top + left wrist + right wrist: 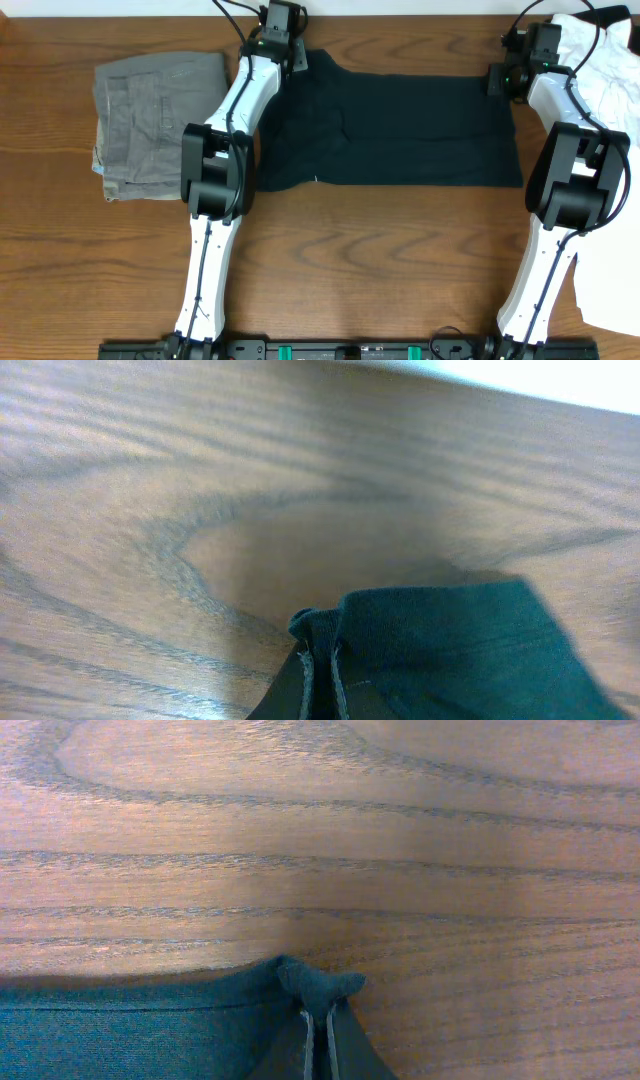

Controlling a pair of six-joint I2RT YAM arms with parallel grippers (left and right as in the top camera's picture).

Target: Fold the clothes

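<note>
Both arms reach out to the far edge, with the black T-shirt [400,130] spread flat between them. Left gripper [319,660] pinches one far corner, right gripper [317,1025] the other. Bare surface [350,250] in front, trousers [150,120] left, white garment [610,60] right.

- I can read no word, number, brand or sign in any of my views.
- The black T-shirt [400,130], pinched in the closed tips of my left gripper [318,672] and my right gripper [318,1032], shows only plain fabric there.
- The base rail [350,351], well behind both grippers, carries small green marks too small to read.
</note>
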